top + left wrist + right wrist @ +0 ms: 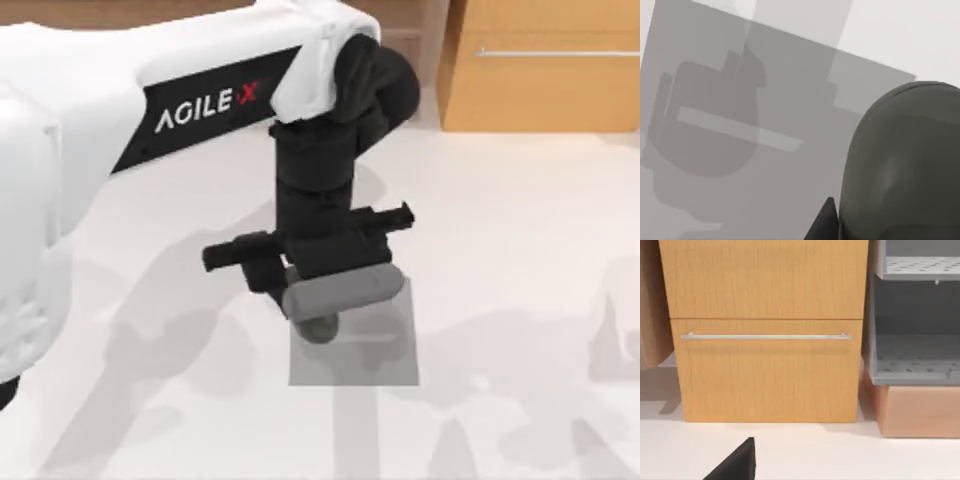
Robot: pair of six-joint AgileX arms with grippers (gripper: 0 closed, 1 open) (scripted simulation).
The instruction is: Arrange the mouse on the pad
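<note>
Our left gripper (318, 318) hung over the pad's (385, 350) ten-o'clock corner, fingers closed on the mouse (318, 327). We judged the mouse light, rigid and slick-topped, best held by its flanks. Our right arm sat parked.

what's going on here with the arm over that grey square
The left arm's gripper hangs over the flat grey square pad near the middle of the table, with the small dark grey-green oval mouse just beneath it at the pad's left edge. In the left wrist view the mouse sits close under the camera, above the pad. Whether it already rests on the pad cannot be told. The right arm is parked facing a wooden drawer cabinet.
</note>
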